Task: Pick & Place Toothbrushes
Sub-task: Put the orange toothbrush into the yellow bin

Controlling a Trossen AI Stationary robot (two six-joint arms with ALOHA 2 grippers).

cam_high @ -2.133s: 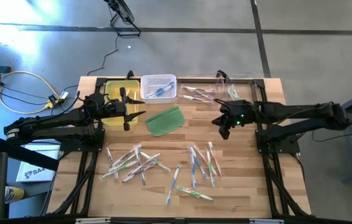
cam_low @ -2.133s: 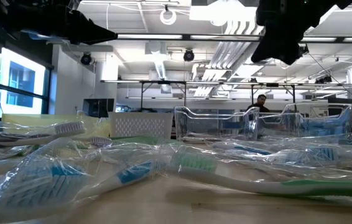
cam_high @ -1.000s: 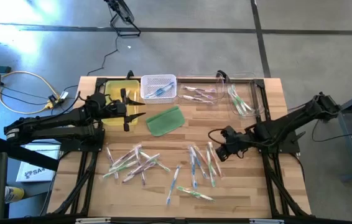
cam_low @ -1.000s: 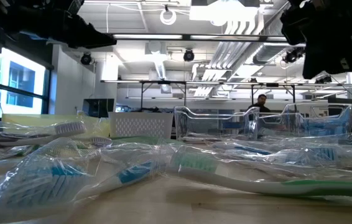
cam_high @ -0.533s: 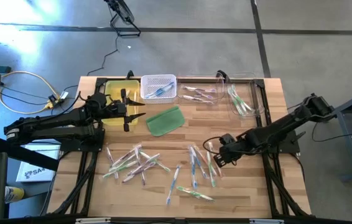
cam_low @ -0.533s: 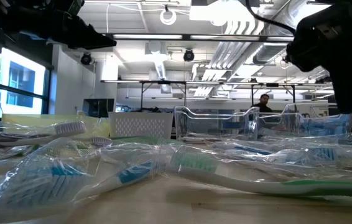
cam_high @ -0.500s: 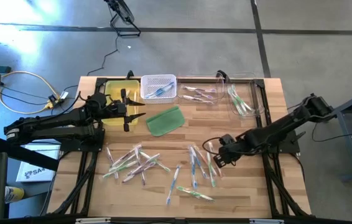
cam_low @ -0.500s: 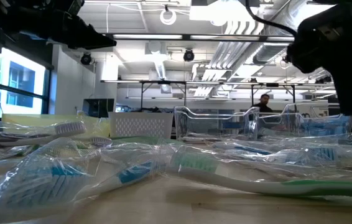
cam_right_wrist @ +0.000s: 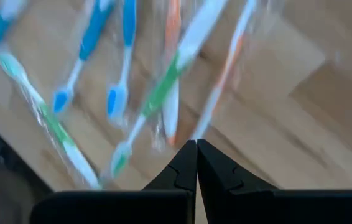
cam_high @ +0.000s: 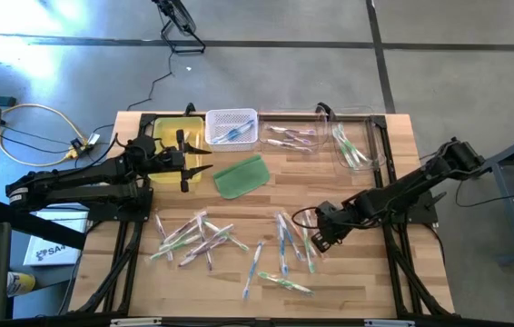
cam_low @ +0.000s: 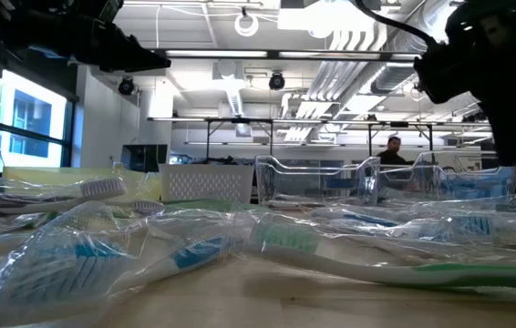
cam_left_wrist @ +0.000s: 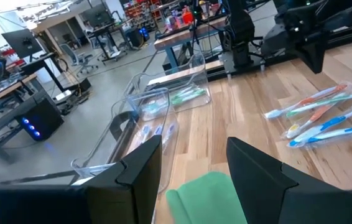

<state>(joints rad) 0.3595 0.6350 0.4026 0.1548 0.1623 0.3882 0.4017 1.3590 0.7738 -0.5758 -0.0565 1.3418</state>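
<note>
right gripper [cam_high: 312,239] hangs low over the right-hand scatter of toothbrushes [cam_high: 295,242] on the wooden worktop [cam_high: 366,272], jaws pressed shut w/ nothing held. left gripper [cam_high: 195,161] waits above the yellow bin [cam_high: 160,127] by the green pad [cam_high: 241,176], jaws apart & empty. more brushes lie mid-worktop; a few sit in the white basket [cam_high: 232,117] & clear trays [cam_high: 357,136] at the far edge.

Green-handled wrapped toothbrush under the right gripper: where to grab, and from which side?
Judging by the right wrist view: mid-handle, from straight above. The green-handled wrapped toothbrush lies flat on the wooden table, an orange one close alongside, so the right gripper, now shut, should open and set its fingers across the handle.
</note>
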